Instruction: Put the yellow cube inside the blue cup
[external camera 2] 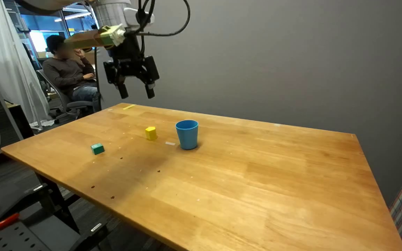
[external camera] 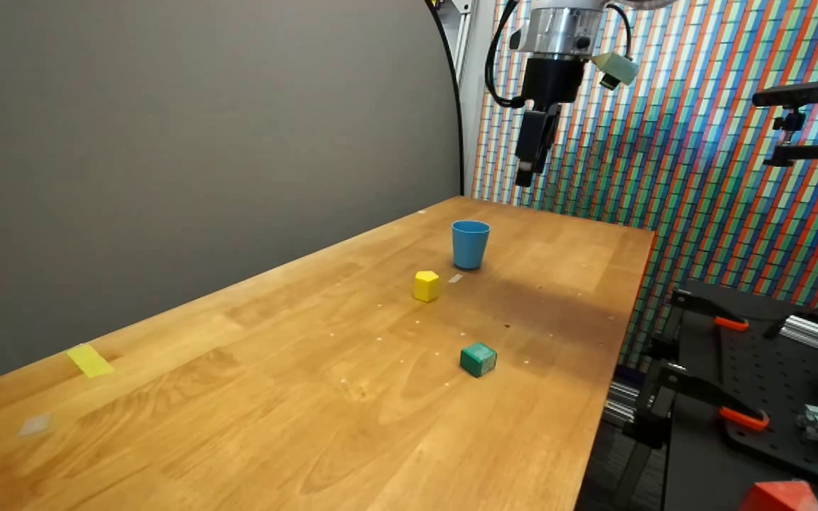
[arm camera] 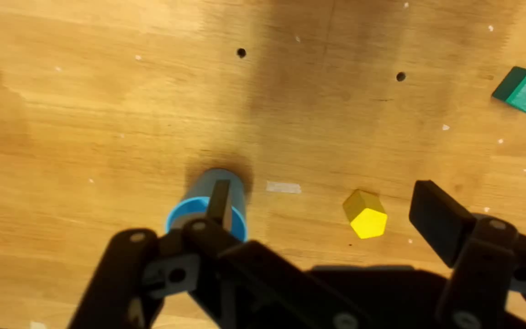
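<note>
Above the table point(external camera 2: 274, 181), our empty gripper point(external camera 2: 137, 94) hangs, jaws apart; we should centre on the five-sided yellow block point(arm camera: 367, 220), clear of the blue cup point(external camera 2: 188, 136), before closing.

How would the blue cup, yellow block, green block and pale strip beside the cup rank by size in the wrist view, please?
Blue cup, partly hidden
Yellow block and green block: too alike to rank
Pale strip

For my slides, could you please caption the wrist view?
Open jaws over a wooden tabletop: yellow pentagonal prism, blue cup, green block.
</note>
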Controlling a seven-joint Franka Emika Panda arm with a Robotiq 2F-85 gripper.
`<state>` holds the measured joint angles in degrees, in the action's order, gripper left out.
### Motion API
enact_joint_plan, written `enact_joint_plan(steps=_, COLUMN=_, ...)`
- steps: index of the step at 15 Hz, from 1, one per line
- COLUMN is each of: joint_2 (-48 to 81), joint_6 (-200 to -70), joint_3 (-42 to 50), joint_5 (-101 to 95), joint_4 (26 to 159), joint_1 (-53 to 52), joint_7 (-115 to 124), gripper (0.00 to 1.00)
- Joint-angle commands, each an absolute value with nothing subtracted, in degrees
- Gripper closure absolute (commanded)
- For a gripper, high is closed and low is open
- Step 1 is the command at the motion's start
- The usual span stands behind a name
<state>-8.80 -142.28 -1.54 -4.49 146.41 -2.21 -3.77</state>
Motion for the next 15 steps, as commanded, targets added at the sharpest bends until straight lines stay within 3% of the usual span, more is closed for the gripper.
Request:
enact_joint_plan(steps=1, joint_2=0.69, joint_6=-145.71, joint_3=-3.80, joint_5=-0.90, joint_4=139.88, joint_1=-5.01, joint_7=-4.38, gripper=0.00)
enact_joint_plan(steps=15, joint_2=29.02, joint_6=-145.52, joint_3=-6.95, joint_5=-1.26, joint_4=117.94, joint_1=-5.70, joint_7=-6.94, gripper=0.00)
